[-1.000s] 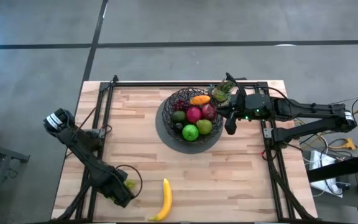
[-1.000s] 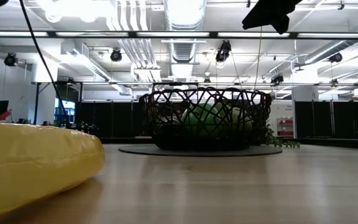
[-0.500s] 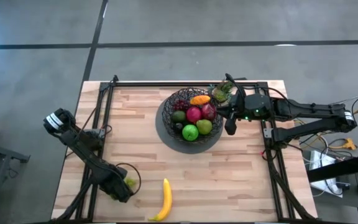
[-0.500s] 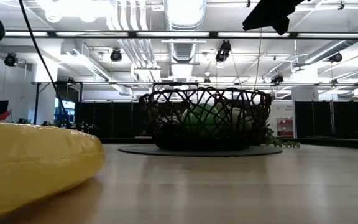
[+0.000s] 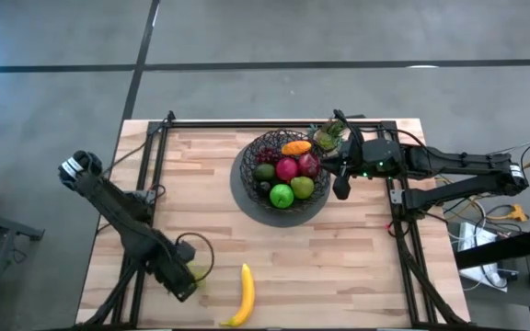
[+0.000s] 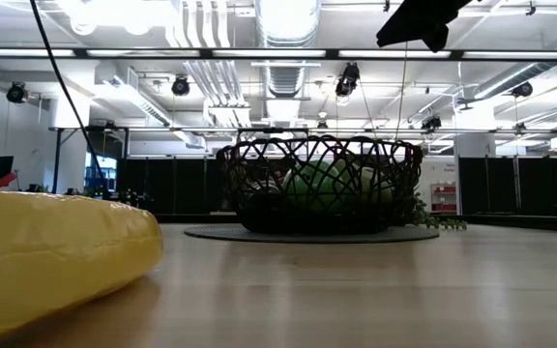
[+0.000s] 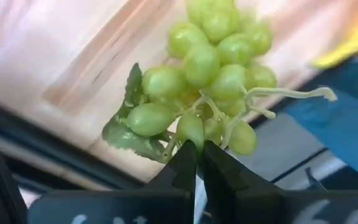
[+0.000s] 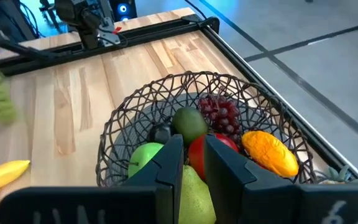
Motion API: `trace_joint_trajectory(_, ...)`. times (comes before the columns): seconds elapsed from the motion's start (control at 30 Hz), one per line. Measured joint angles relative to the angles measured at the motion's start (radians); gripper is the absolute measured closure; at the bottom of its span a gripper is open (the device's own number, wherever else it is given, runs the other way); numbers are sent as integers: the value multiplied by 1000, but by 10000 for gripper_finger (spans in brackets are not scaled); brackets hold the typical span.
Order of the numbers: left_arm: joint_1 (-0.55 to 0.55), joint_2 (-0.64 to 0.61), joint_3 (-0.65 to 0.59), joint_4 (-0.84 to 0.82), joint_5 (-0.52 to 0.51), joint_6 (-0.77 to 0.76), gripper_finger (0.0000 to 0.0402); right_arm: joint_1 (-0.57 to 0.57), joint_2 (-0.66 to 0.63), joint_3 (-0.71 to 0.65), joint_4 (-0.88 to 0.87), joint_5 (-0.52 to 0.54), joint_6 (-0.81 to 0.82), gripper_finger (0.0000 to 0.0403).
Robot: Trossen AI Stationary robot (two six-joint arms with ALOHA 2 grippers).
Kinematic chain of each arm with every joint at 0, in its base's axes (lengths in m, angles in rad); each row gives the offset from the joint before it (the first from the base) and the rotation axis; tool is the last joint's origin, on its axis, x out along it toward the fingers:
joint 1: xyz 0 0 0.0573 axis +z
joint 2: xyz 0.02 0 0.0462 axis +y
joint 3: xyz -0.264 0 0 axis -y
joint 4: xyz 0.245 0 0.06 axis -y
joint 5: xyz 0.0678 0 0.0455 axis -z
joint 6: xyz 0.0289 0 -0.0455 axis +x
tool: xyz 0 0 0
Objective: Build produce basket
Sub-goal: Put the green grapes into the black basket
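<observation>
A bunch of green grapes (image 7: 210, 81) with a leaf (image 7: 129, 127) is at the table's near left (image 5: 192, 273), and my left gripper (image 7: 196, 155) is shut on it. A yellow banana (image 5: 242, 294) lies on the wood just to its right. The dark wire basket (image 5: 283, 170) stands on a grey mat (image 5: 239, 197) and holds a red apple, a green apple, purple grapes, an orange piece and other produce. My right gripper (image 8: 193, 155) hovers by the basket's right rim (image 5: 340, 187), its fingers close together with nothing between them. My left gripper pinches the bunch at its leaf end, where the lowest grapes and thin stems (image 7: 191, 132) meet the fingertips. The fingers slant down at it from the table's left. The bunch spreads out beyond the fingertips. Whether it still rests on the wood, I cannot tell.
A small leafy pineapple (image 5: 328, 136) lies by the basket's far right side. Black frame rails (image 5: 150, 175) run along the table's left, right and far edges. Bare wood (image 5: 339, 267) spreads between the banana and the right rail.
My left arm's rear part has swung a little toward the table's left edge, while its gripper has stayed at the green grapes. The banana, the basket and my right arm have kept still.
</observation>
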State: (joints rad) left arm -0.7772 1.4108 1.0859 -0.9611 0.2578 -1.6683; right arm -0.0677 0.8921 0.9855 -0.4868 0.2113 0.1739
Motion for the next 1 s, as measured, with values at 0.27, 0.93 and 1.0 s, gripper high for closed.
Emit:
trace_joint_trajectory(0.27,259,17,241,-176,-154,408,401,-3,0,0,15,52,-28,351)
trace_joint_trajectory(0.93,932,282,601,76,-296,1440,402,-3,-167,94,-124,108,43,351)
trace_joint_trajectory(1.0,960,315,602,83,-294,1491,402,-3,-172,94,-136,107,62,351)
